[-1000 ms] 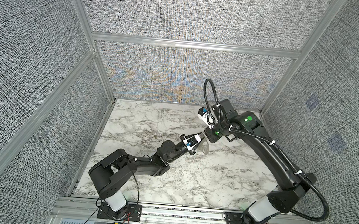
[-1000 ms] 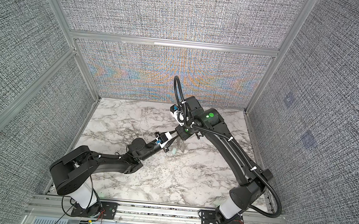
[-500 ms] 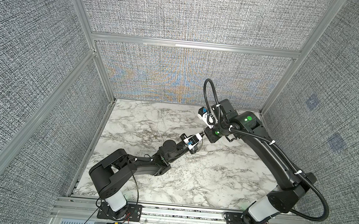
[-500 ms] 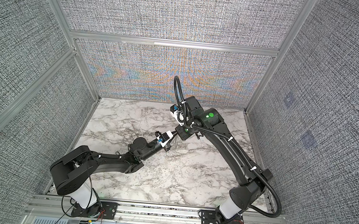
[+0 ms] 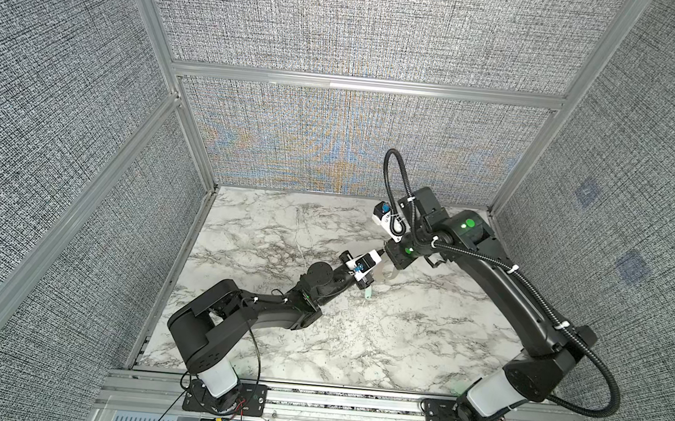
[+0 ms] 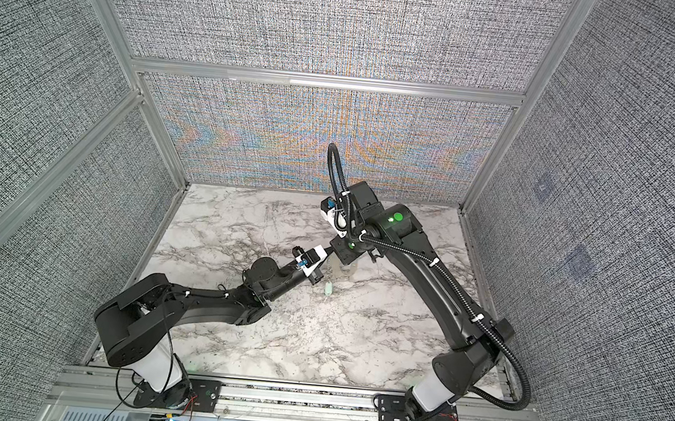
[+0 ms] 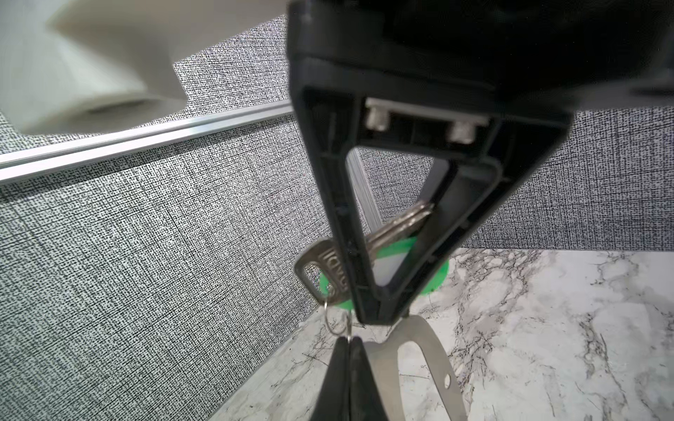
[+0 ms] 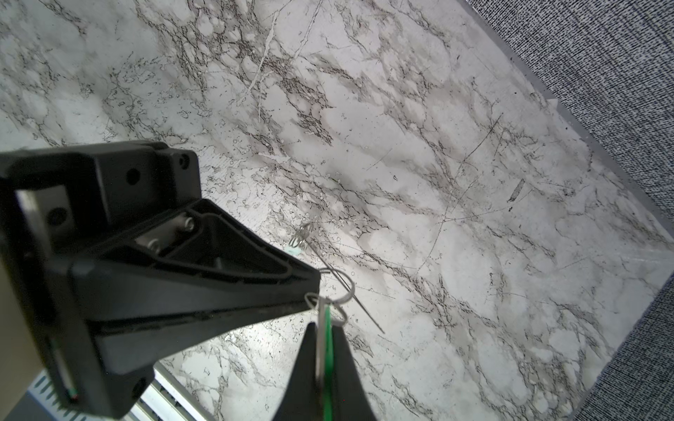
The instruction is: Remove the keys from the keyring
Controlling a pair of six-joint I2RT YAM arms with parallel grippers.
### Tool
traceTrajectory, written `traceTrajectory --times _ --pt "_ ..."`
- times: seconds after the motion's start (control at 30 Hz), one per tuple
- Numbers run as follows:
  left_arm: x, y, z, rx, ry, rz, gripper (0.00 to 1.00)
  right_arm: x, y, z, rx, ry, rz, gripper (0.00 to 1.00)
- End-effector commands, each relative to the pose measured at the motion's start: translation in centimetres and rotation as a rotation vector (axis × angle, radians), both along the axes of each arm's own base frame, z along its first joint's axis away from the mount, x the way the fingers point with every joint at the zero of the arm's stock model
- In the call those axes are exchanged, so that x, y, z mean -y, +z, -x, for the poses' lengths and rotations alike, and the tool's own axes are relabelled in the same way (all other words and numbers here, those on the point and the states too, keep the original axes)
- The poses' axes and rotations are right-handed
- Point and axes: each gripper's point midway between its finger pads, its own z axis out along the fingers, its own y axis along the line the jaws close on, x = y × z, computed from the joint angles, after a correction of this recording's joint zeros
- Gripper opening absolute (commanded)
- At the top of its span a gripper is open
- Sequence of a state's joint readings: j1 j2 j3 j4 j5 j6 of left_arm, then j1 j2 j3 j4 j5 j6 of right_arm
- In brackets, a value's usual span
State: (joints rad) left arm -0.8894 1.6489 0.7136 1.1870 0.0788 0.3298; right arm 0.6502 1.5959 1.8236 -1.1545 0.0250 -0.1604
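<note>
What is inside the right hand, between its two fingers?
A silver key and a green tag are pinched in the shut right hand. The fingers cover both where they are pinched, so whether anything more lies there cannot be seen.

The left arm and right arm reach in from the 2 front corners of the table and meet above its middle. The keys sit between the jaws of the right gripper. The left gripper pinches a small ring just beside them. The keyring hangs beside both tips.
</note>
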Motion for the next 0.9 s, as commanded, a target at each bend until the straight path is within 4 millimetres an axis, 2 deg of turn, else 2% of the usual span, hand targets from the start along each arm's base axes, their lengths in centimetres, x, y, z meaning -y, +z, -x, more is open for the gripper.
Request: traceTrajectory --times 0.0,0.37,0.87 --pt "0.1 0.6 0.8 0.03 -0.034 0.008 0.0 0.2 0.3 0.1 0.006 -0.009 -0.014 0.0" --pt "-0.2 1.8 2.6 0.081 -0.107 0.05 0.0 1.3 -0.6 0.4 -0.004 -0.025 -0.015 0.0" --pt "-0.3 2.5 2.9 0.104 -0.127 0.073 0.0 1.4 -2.8 1.1 -0.053 -0.036 -0.034 0.0"
